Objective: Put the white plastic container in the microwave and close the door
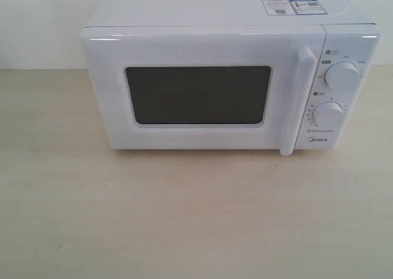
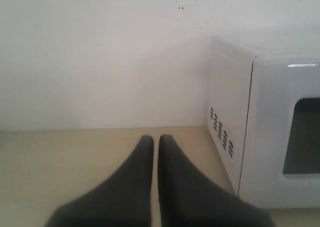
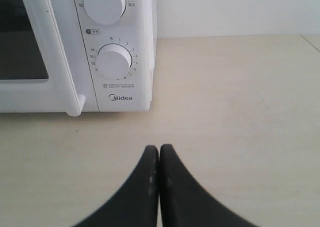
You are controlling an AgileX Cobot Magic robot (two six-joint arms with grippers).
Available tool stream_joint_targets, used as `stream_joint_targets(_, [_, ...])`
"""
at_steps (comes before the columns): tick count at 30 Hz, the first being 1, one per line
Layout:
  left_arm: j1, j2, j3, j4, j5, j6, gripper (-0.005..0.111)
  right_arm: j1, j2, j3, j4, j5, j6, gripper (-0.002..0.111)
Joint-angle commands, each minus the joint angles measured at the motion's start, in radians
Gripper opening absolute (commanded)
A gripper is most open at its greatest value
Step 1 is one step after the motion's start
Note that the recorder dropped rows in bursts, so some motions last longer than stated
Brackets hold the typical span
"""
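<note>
Both idle: left gripper (image 2: 155, 138) and right gripper (image 3: 159, 148) hang empty, fingers together — we judge them parked, the door (image 1: 196, 88) shut.

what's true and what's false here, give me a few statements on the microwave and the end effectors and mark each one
1. The microwave has its door shut. True.
2. The white plastic container stands on the table in front of the microwave. False: no container shows in any view.
3. The left end effector is shut and holds nothing. True.
4. The right end effector grips the door's handle. False: it is shut and empty, out over the table, apart from the handle.
5. Two round dials sit beside the door. True.
</note>
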Motion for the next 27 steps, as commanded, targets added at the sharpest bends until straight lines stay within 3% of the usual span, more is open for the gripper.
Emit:
stream_joint_targets(1, [0.003, -0.007, 0.003, -0.168, -0.01, -0.369, 0.004, -0.004, -0.006, 0.004, -0.01, -0.005, 0.003, 0.0])
stream_joint_targets(2, [0.001, -0.007, 0.003, -0.311, -0.008, -0.628, 0.004, -0.004, -0.006, 0.004, -0.01, -0.005, 0.003, 0.0])
stream_joint_targets(4, [0.001, -0.014, 0.003, -0.34, -0.015, -0.867, 0.004, -0.004, -0.006, 0.004, -0.01, -0.005, 0.003, 0.0])
stream_joint_targets(7, [0.001, -0.072, 0.035, 0.11, -0.1, -0.696, 0.004, -0.004, -0.006, 0.004, -0.01, -0.005, 0.005, 0.0])
stream_joint_targets(9, [0.001, -0.119, 0.054, 0.38, -0.103, -0.683, 0.004, -0.004, -0.006, 0.004, -0.01, -0.005, 0.005, 0.0])
stream_joint_targets(12, [0.001, -0.154, 0.064, 0.646, -0.072, -0.681, 0.004, -0.004, -0.006, 0.004, -0.01, -0.005, 0.005, 0.0])
stream_joint_targets(14, [0.001, -0.154, 0.064, 0.807, 0.027, -0.681, 0.004, -0.004, -0.006, 0.004, -0.01, -0.005, 0.005, 0.0])
stream_joint_targets(21, [0.026, -0.154, 0.064, 0.883, 0.198, -0.698, 0.004, -0.004, -0.006, 0.004, -0.01, -0.005, 0.005, 0.0])
stream_joint_targets(27, [0.069, -0.154, 0.064, 0.883, 0.315, -0.967, 0.004, -0.004, -0.006, 0.004, -0.005, -0.005, 0.005, 0.0])
